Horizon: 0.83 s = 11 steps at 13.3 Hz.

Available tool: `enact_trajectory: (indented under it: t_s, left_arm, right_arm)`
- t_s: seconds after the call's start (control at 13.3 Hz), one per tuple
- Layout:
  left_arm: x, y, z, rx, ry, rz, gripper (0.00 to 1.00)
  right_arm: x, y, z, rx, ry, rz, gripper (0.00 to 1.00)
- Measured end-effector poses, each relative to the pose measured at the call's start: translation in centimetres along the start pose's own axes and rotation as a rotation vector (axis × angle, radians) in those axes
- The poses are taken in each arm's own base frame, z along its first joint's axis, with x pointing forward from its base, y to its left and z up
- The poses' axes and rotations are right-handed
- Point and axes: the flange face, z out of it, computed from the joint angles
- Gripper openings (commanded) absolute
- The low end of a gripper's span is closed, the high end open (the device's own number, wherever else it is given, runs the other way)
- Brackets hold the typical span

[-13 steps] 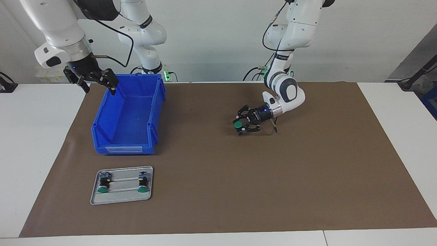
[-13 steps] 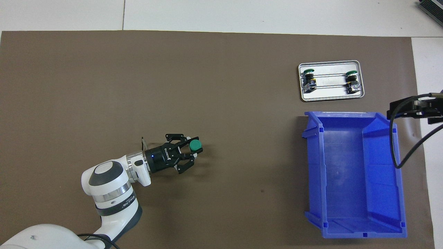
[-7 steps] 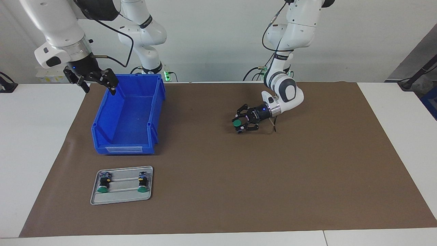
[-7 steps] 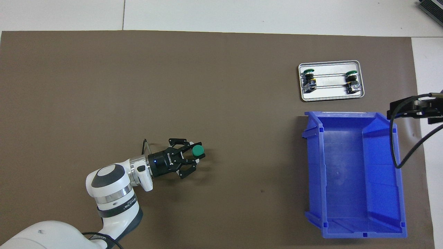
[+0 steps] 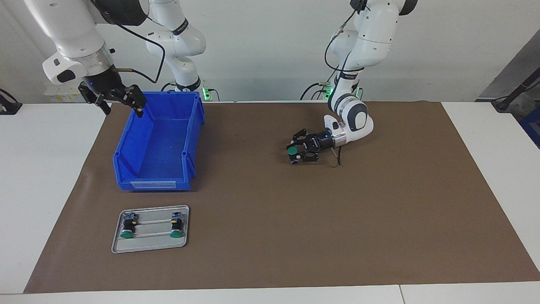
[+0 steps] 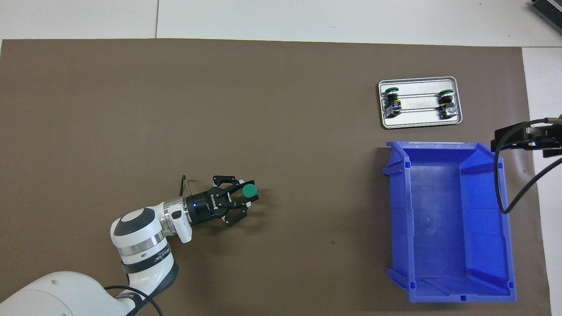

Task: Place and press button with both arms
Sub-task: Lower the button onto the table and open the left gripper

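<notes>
My left gripper (image 5: 296, 153) (image 6: 244, 198) is shut on the button (image 5: 292, 150) (image 6: 250, 190). It grips the black body from the side, and the round green cap points up. The button is low over the brown mat (image 5: 379, 211), about mid-table; whether its base touches the mat I cannot tell. My right gripper (image 5: 122, 104) (image 6: 524, 139) hangs open and holds nothing, above the blue bin's corner farthest from the right arm's base.
An open blue bin (image 5: 154, 182) (image 6: 443, 175) stands toward the right arm's end. Farther from the robots lies a grey metal tray (image 5: 149, 248) (image 6: 419, 125) with two more green-capped buttons (image 5: 126, 229) (image 5: 176, 228) in it.
My left gripper, with the button in it, has drawn slightly back toward the robots and its forearm has swung a little. The right arm has not moved.
</notes>
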Motion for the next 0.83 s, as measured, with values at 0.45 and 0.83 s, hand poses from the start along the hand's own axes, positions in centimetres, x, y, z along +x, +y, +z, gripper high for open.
enact_trajectory:
  t_s: [0.45, 0.83]
  left_arm:
    - [0.06, -0.53, -0.38, 0.014, 0.001, 0.001, 0.59]
    - [0.18, -0.94, -0.60, 0.022, 0.004, 0.004, 0.59]
  right_arm:
    - [0.00, 0.01, 0.03, 0.000, -0.001, 0.000, 1.00]
    - [0.00, 0.03, 0.10, 0.000, -0.002, 0.001, 1.00]
